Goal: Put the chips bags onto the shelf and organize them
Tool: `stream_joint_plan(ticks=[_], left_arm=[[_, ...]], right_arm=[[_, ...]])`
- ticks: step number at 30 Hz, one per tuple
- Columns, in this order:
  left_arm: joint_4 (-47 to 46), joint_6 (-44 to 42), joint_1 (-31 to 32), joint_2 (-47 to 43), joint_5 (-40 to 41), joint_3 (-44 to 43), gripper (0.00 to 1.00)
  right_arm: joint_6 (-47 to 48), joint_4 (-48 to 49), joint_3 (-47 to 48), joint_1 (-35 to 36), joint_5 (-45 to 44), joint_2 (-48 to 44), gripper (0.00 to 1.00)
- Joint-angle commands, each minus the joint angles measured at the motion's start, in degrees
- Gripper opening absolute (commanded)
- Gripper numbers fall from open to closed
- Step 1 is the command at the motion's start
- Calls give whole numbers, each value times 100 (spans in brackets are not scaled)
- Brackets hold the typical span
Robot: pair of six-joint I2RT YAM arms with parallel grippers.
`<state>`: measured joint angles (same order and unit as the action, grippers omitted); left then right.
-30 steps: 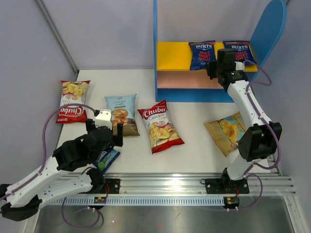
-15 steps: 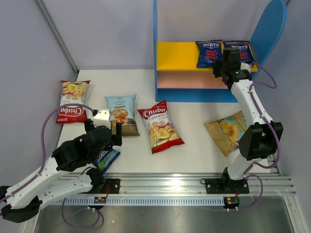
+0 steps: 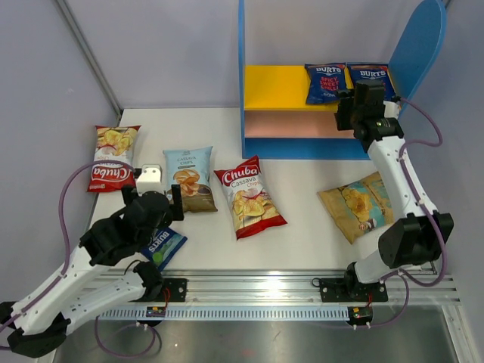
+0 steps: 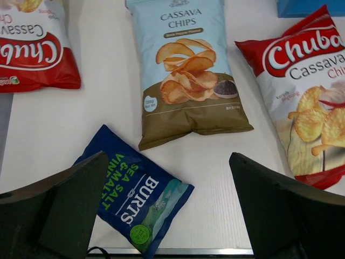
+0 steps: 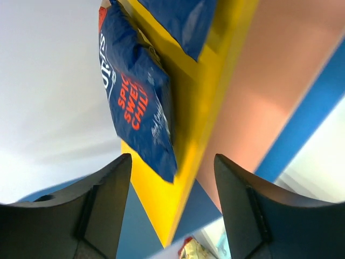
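Note:
The shelf (image 3: 253, 121) stands at the back of the table. Two dark blue Burts bags (image 3: 327, 82) (image 3: 372, 76) lie side by side on its yellow board (image 3: 272, 87). My right gripper (image 3: 349, 107) is open just in front of the left one (image 5: 137, 102), whose corner overhangs the board edge (image 5: 199, 108) between the fingers (image 5: 172, 162) without touching them. My left gripper (image 4: 167, 159) hangs open over a third Burts bag (image 4: 135, 197) at the table's near edge. A light blue cassava bag (image 3: 190, 178), two Chuba bags (image 3: 113, 156) (image 3: 249, 197) and a tan-gold bag (image 3: 354, 204) lie flat on the table.
The shelf's pink middle board (image 5: 269, 81) and blue base (image 3: 302, 149) sit below the yellow one. The tall rounded blue side (image 3: 420, 45) rises right of my right arm. A metal rail (image 3: 302, 283) runs along the near table edge.
My right gripper has opened and let go of the Burts bag, which now rests beside the other on the yellow board. The left arm shifted slightly left, uncovering more of the table's Burts bag.

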<state>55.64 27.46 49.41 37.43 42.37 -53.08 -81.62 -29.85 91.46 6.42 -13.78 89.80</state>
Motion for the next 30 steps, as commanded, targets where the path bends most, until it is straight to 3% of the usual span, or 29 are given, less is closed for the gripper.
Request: stream_joint_plan(ticks=[1,4,5,10,14,16,20,25,30], left_arm=[[-106,171,-352,-52,280,-62,99],[-97,312,-879,1,246,-80,99],[-140,304,-1246,53,185,-71,99],[-360,75,-2583,326,-316,-44,99],[-589,-22,-4556,747,-1168,26,99],[-380,144,-5114,967,-1188,-35,99],[182,1083,-5414,1477,-1309,-106,99],[860,2718,-5538,1996,-1319,437,99],[589,3502,-5714,1707,-1512,1290,99]], right_arm=[[296,-83,-365,-35,7,-865,71],[743,241,-839,-35,156,-1490,82],[1223,408,-1067,-44,278,-1648,99],[2615,1049,-1891,-35,1822,-2545,100],[3661,1369,-2729,-35,3737,-3108,100],[4143,1053,-2887,-35,4048,-3293,99],[4822,472,-3125,-35,4104,-3592,99],[5042,647,-3416,-35,4199,-3821,99],[5139,725,-3468,-35,4586,-3549,99]])
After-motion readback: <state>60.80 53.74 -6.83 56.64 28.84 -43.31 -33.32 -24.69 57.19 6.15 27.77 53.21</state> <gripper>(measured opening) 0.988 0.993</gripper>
